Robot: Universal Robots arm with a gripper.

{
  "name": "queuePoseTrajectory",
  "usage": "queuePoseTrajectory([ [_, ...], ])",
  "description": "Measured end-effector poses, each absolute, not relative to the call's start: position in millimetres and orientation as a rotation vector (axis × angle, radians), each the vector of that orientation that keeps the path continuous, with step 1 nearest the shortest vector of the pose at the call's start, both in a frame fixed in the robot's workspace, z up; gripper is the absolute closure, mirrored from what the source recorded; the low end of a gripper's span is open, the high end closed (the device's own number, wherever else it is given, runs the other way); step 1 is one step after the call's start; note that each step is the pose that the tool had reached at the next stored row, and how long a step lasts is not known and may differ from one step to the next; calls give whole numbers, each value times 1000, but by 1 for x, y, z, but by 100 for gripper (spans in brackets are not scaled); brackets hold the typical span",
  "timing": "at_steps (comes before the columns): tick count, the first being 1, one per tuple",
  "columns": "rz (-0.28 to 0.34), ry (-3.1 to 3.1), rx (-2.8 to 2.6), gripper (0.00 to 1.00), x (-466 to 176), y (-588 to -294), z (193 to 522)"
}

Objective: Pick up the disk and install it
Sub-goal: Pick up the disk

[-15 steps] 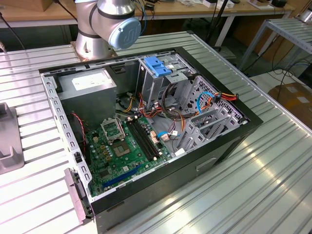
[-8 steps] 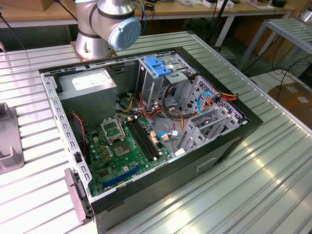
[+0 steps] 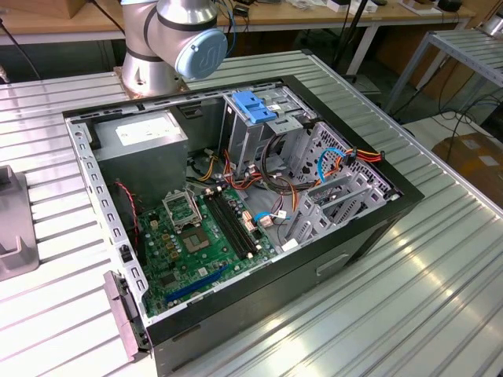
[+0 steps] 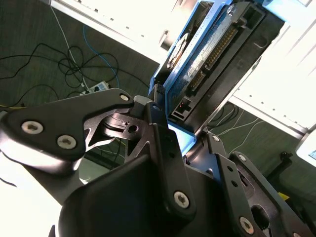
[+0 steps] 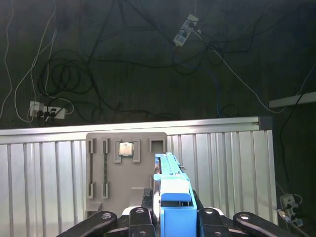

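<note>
Soft, even overhead light fills the exterior view. The ribbed metal surface (image 3: 440, 306) carries pale streaks of glare, strongest toward the exterior view's right, while the open computer case (image 3: 259, 306) holds mild shadow inside, with the motherboard (image 3: 181, 251) still easy to read. In the second wrist view the bright panels (image 4: 291, 74) behind the disk (image 4: 217, 54) are blown out to plain white, and the black gripper (image 4: 185, 121) in front is a dark mass with a faint sheen. Its nearest parts seem slightly out of focus, though that is hard to judge. In the first wrist view the floor (image 5: 123, 59) is dim, and the ribbed surface is evenly lit with no hard shadows.
</note>
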State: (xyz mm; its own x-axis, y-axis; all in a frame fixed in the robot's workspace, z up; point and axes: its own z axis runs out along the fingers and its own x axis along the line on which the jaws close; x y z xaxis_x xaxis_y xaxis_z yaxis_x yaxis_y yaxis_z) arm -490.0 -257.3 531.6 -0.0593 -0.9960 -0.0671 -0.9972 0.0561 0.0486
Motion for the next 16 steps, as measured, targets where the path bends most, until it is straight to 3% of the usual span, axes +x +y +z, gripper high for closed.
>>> queuePoseTrajectory([
  [16, 127, 2272, -2144, 63, -490, -257, 539],
])
